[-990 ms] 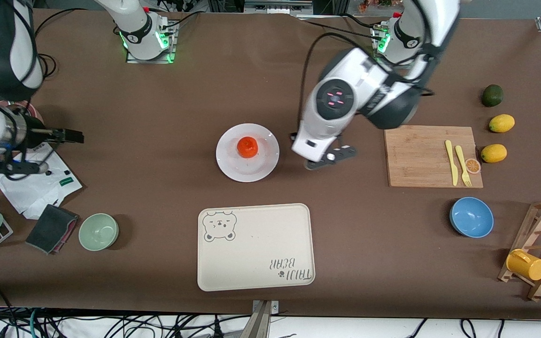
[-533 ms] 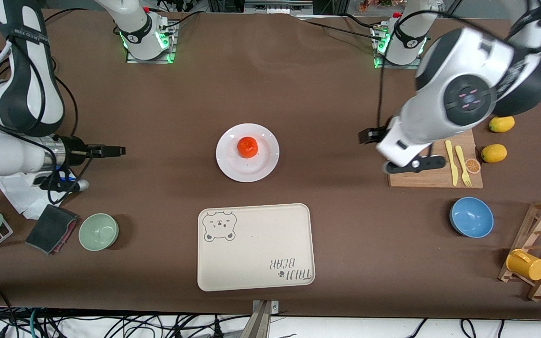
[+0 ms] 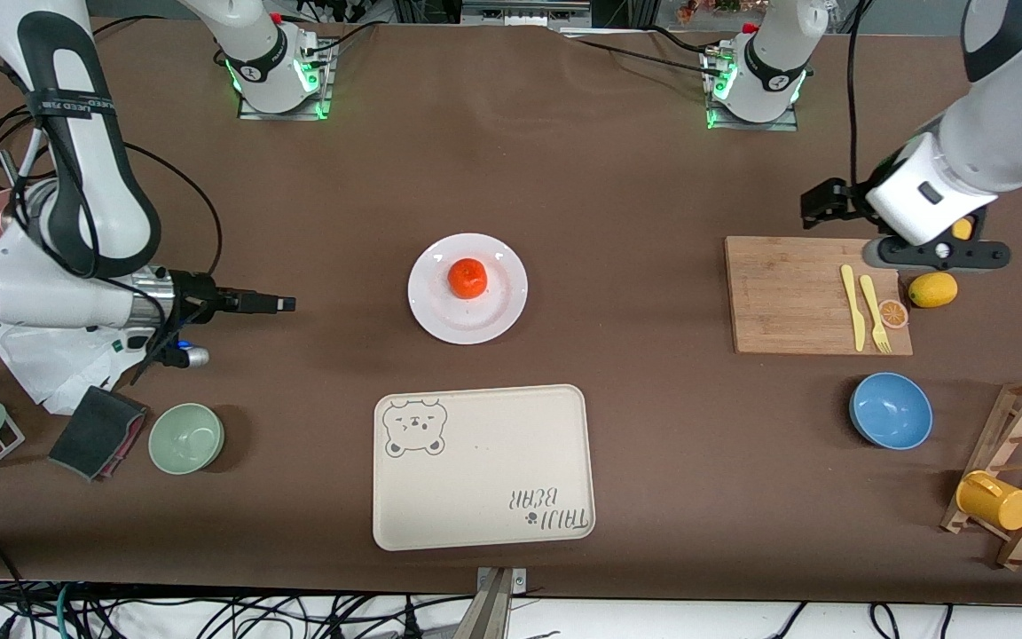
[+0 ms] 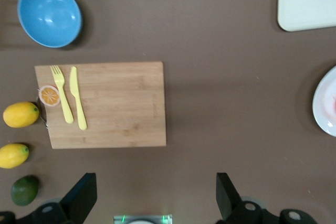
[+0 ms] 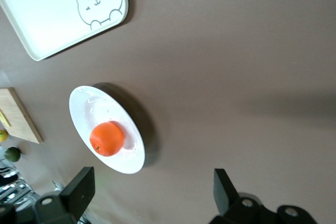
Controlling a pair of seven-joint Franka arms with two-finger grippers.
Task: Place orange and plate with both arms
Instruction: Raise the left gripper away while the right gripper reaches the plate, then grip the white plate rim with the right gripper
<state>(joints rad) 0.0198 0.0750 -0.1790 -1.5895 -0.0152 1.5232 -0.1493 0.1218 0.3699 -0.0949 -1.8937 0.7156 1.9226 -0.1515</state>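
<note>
The orange (image 3: 467, 278) sits in the middle of the white plate (image 3: 443, 321) at the table's centre, a little farther from the front camera than the bear tray. My right gripper (image 3: 285, 303) is open and empty, over bare table toward the right arm's end, its fingers pointing at the plate with a clear gap. The right wrist view shows the plate (image 5: 84, 107), the orange (image 5: 107, 139) and that gripper (image 5: 152, 198). My left gripper (image 3: 830, 206) hangs open and empty over the table beside the cutting board. In the left wrist view it (image 4: 155, 203) faces down, with the plate's rim (image 4: 325, 103) at the edge.
A cream bear tray (image 3: 484, 466) lies nearest the front camera. The cutting board (image 3: 790, 297) carries a yellow fork and knife, with lemons (image 3: 932, 289) beside it. A blue bowl (image 3: 891, 410), a green bowl (image 3: 186, 437) and a wooden rack with a yellow mug (image 3: 994, 500) stand around.
My left arm has swung away from beside the plate toward its own end of the table, past the cutting board. My right gripper has moved closer to the plate. Both stay open.
</note>
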